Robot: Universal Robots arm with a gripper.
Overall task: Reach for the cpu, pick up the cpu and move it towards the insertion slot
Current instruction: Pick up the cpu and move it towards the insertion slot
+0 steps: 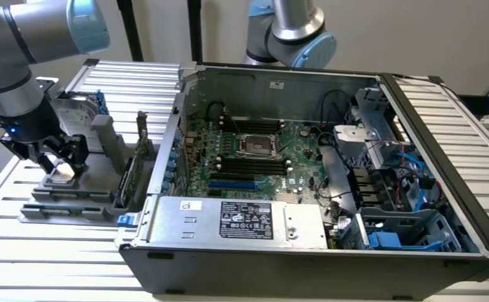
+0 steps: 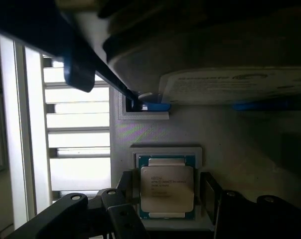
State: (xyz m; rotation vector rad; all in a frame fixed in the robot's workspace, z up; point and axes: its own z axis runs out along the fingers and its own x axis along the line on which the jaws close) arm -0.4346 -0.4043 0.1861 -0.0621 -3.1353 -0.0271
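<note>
The cpu (image 2: 167, 186) lay flat in a square pocket of the grey holder (image 1: 68, 204) on the slatted counter (image 1: 43, 264), its silver top face up. It was directly beneath my gripper (image 1: 60, 160), between my two fingers (image 2: 210, 196). My gripper was spread wide, one finger on each side of the chip and close to its edges. It was not pinching the chip, and I could not tell whether either finger touched it. In the exterior view I was low over the holder at the exterior view's left, outside the open computer case (image 1: 311, 258). The insertion slot (image 1: 257, 146) sat on the green board inside that case, well apart from the cpu and me.
</note>
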